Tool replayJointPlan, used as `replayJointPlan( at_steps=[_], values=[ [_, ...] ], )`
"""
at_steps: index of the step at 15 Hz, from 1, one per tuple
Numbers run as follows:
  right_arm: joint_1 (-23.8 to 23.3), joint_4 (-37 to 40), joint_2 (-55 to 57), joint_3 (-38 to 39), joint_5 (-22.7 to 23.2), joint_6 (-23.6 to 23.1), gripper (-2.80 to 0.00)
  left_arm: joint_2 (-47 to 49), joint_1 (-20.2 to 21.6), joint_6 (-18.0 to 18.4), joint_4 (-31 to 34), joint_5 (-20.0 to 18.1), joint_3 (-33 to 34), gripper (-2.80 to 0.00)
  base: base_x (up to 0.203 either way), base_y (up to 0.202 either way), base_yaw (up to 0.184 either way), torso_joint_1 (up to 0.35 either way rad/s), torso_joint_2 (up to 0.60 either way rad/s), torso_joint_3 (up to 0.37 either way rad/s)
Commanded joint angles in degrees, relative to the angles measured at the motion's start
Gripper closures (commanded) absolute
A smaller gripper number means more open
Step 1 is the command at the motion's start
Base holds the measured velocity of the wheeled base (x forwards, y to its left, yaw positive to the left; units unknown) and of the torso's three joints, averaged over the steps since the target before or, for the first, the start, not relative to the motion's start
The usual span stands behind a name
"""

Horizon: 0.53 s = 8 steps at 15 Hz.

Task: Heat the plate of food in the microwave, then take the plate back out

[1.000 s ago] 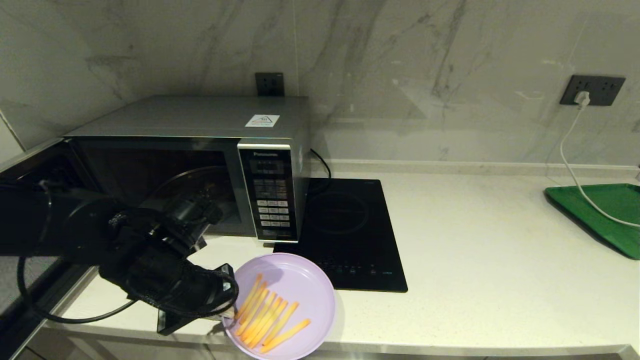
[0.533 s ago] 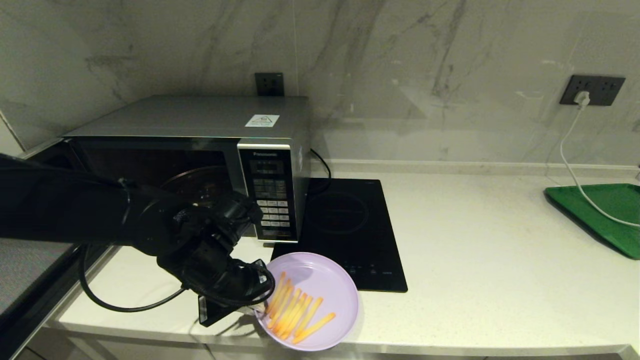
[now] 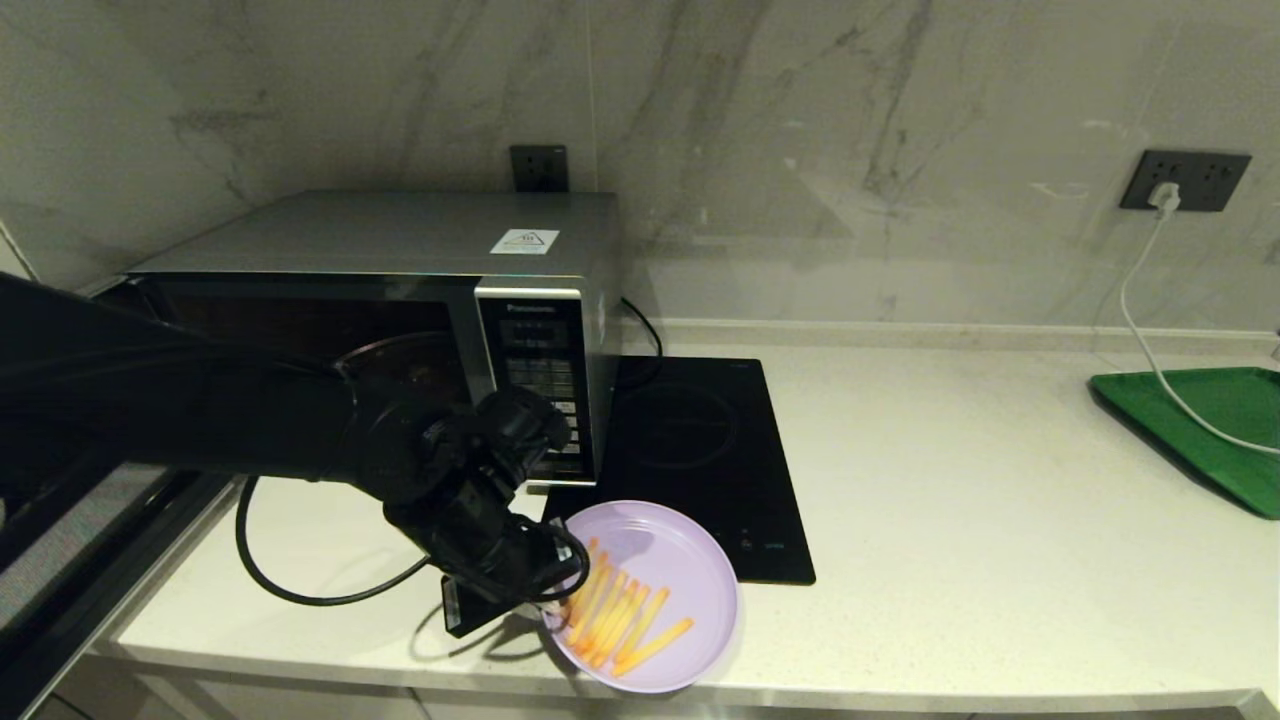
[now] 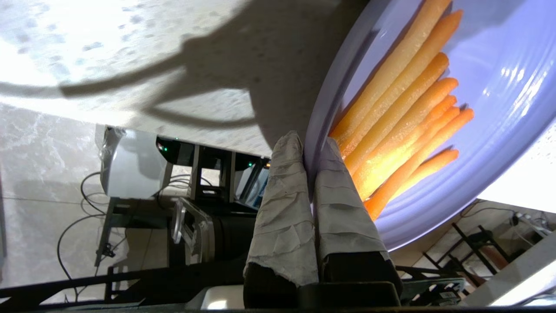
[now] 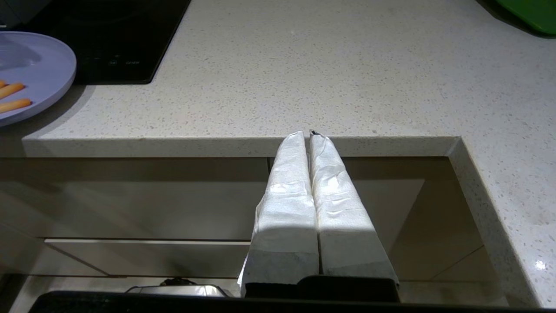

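Observation:
The lilac plate of food (image 3: 660, 560) with several yellow-orange fries (image 3: 620, 620) hangs just over the counter's front edge, right of the microwave (image 3: 400, 300). My left gripper (image 3: 560, 600) is shut on the plate's left rim; in the left wrist view the taped fingers (image 4: 286, 182) pinch the lilac rim (image 4: 321, 100) beside the fries (image 4: 399, 113). The microwave's door is swung open at the left and its dark cavity shows a round turntable (image 3: 400, 365). My right gripper (image 5: 309, 134) is shut on nothing, parked above and out past the counter's front edge; the plate (image 5: 34, 65) shows there at the far left.
A black induction hob (image 3: 690, 450) lies right of the microwave, just behind the plate. A green tray (image 3: 1210, 430) sits at the far right with a white cable (image 3: 1150, 330) running over it to a wall socket. The counter's front edge (image 3: 900, 695) is close.
My left arm has carried the plate rightward, away from the microwave's open front, to a spot before the hob. The right arm has not moved.

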Motion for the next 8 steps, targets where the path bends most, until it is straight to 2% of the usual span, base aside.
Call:
replayJointPlan(
  at_steps=[1, 8],
  values=[
    [0.01, 0.07, 0.00, -0.01, 0.02, 0.03, 0.00, 2.60, -0.46, -0.35, 0.24, 1.19, -1.95, 0.00, 0.000, 0.000, 0.000, 0.000, 0.00, 0.000],
    [0.01, 0.07, 0.00, -0.01, 0.02, 0.03, 0.00, 6.58, -2.12, -0.18, 2.15, 3.73, -7.86, 0.00, 0.000, 0.000, 0.000, 0.000, 0.00, 0.000]
  ],
)
